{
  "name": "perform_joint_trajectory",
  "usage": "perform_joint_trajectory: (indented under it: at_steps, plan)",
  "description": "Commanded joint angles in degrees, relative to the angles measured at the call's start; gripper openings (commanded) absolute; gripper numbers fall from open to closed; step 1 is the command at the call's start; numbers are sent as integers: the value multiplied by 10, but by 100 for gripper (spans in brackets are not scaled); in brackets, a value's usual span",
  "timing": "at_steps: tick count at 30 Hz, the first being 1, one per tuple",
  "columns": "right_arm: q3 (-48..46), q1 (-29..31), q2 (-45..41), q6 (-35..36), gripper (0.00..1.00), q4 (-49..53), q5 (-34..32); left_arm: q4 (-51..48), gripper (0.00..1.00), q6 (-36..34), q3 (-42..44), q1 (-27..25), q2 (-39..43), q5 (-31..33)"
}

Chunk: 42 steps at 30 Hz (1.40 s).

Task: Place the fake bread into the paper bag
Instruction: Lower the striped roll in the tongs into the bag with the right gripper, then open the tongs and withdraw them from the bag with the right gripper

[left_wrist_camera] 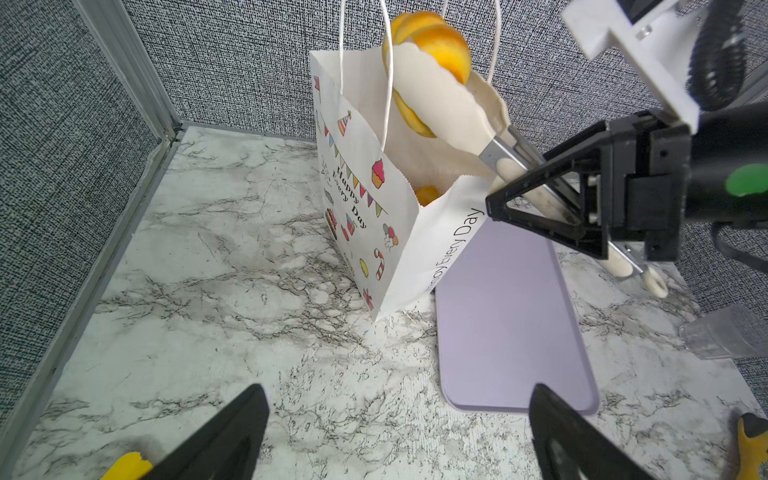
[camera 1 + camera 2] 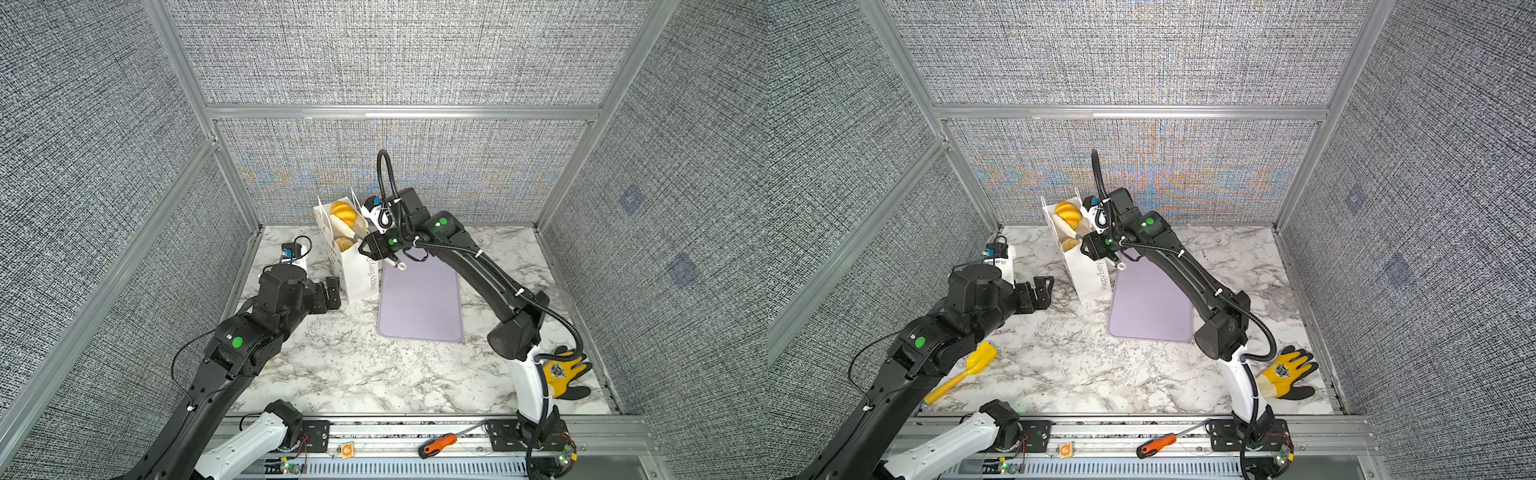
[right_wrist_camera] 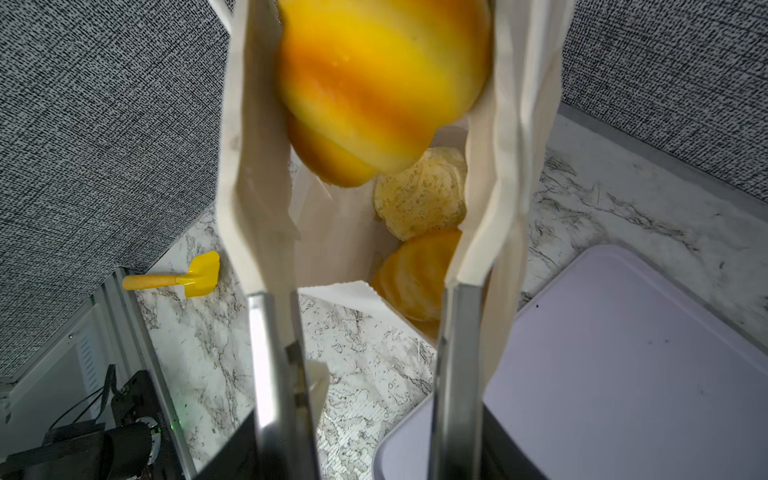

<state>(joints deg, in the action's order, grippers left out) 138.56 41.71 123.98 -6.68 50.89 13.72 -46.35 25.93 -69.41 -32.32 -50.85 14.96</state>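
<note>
Right wrist view: a glossy golden-yellow toy croissant with brown stripes is seen between the two cream paddles of a pair of metal-armed tongs. The open mouth of the bag is seen straight beyond it.
Right tool: the right tool is around the metal arms of the tongs, which reach from it toward the far left corner of the table.
Hold on the bread: the toy croissant is seen between the paddles in the right wrist view but is blurred there, so it cannot be told whether it is pinched by them or being let go.
Left tool: the left tool is spread wide with nothing in it. It is held high near the left wall of the bag, apart from it.
Bag: a tall white paper carrier bag with cord handles and a party print is stood toward the far left corner of the white marble table. It is just beside a flat lilac rectangular tray.
Already inside: at least two more pieces of fake bread are seen lying deep in the bag.
Relation that matters: the toy croissant is beyond the tip of the right tool, along the long axis of the tongs. It sits above the bag's rim, between the cord handles, so only a straight drop is judged to be left.
Nearer arm: the right arm, by way of the tongs.
Risk: a cord handle could be caught by the paddles.
</note>
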Motion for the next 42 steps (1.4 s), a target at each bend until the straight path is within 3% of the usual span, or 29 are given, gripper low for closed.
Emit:
perform_joint_trajectory:
  at_steps: [1, 8, 21, 29, 42]
  plan:
    - [11, -1, -1, -5, 63, 7, -13, 0, 99, -8, 0, 1, 0, -2]
    - [15, -1, -4, -1, 71, 10, -29, 8, 99, -9, 1, 1, -5, -7]
    - [0, 1, -51, 16, 72, 25, -39, 15, 99, -14, -4, 1, -21, -17]
    - [-103, 0, -144, 40, 72, -6, -53, 40, 99, -9, 9, 1, -25, -18]
    - [-308, -42, -298, 52, 73, -65, -146, 62, 99, 2, 30, 1, -31, 2]
